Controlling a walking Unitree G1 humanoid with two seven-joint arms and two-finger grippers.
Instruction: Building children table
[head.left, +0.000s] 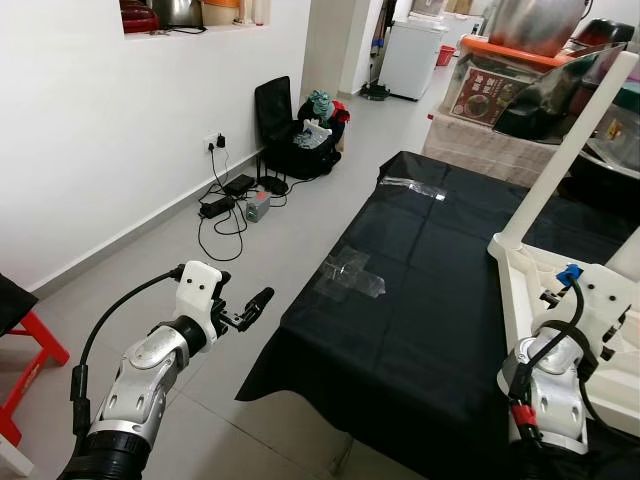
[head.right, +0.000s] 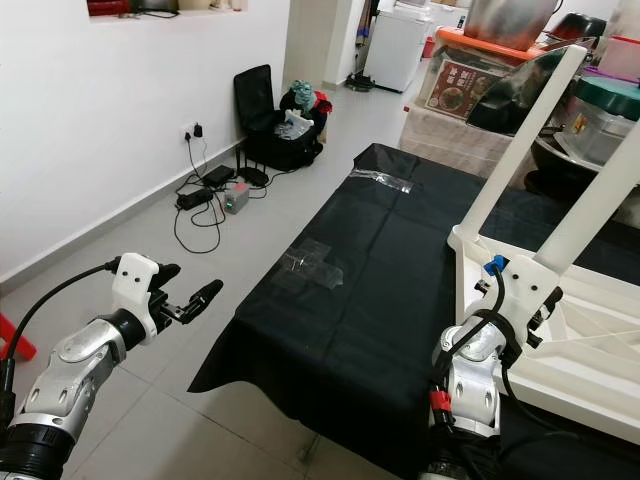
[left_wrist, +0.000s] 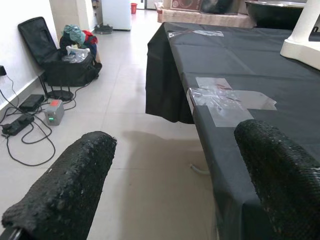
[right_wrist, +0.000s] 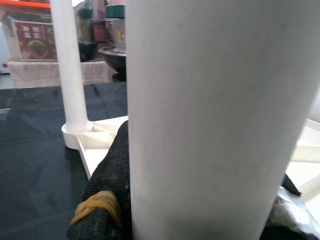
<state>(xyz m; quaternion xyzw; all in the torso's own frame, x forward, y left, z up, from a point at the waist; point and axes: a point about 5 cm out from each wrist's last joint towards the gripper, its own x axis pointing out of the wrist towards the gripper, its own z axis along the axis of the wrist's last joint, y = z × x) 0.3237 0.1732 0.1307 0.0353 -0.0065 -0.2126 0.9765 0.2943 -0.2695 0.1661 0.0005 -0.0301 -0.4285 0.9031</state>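
Gripping a white table leg (head.right: 600, 190), right pincer (right_wrist: 125, 200) clamped, left pincer (head.left: 245, 310) apart over floor (head.left: 270, 240) beside black tabletop (head.left: 420, 290)

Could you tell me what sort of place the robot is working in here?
Probably a lived-in home: tiled floor, a white fridge through the doorway, cooking pots stacked beside the black-covered table, an open suitcase against the wall.

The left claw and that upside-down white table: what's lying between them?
Between the left gripper and the white table lies black cloth with clear sticky tape on it, seen from both eye views.
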